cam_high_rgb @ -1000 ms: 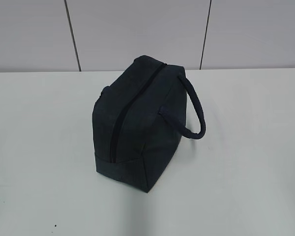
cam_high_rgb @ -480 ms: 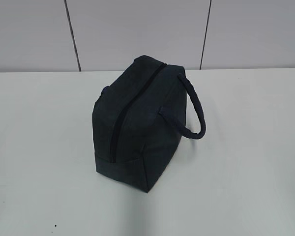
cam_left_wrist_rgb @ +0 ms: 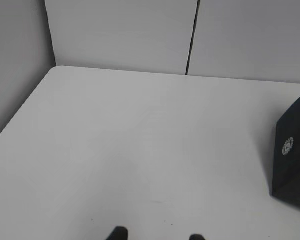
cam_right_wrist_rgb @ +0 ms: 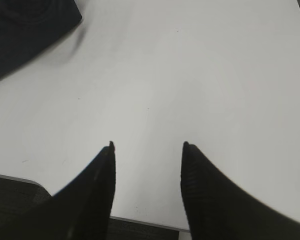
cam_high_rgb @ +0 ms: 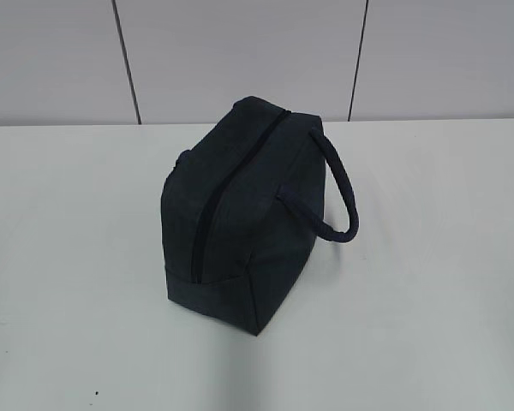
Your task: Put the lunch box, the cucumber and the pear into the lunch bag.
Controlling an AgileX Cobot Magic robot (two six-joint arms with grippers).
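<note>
Basically nothing in hand right now. Far left, the left gripper [cam_left_wrist_rgb: 157, 236] sits high over the bare white table [cam_left_wrist_rgb: 115, 150], only two dark fingertips [cam_left_wrist_rgb: 119, 233] poking in at the bottom edge, spread apart, holding nothing. Moving right, the lunch bag [cam_high_rgb: 240, 205] stands mid-table, dark navy, boxy, its zipper [cam_high_rgb: 212, 201] running along the top and looking closed. Its handle [cam_high_rgb: 338, 193] loops out on the right side. Lunch box, cucumber and pear not visible in any view, can't say where they are. Right side, the right gripper [cam_right_wrist_rgb: 147, 150] hovers over empty table, jaws open, nothing between them, bag corner at upper left of its view. Bag looks like soft fabric, probably light and floppy, likely to shift if tugged one-handed. Best holds are likely the padded handle or the zipper pull, which isn't clearly visible.
</note>
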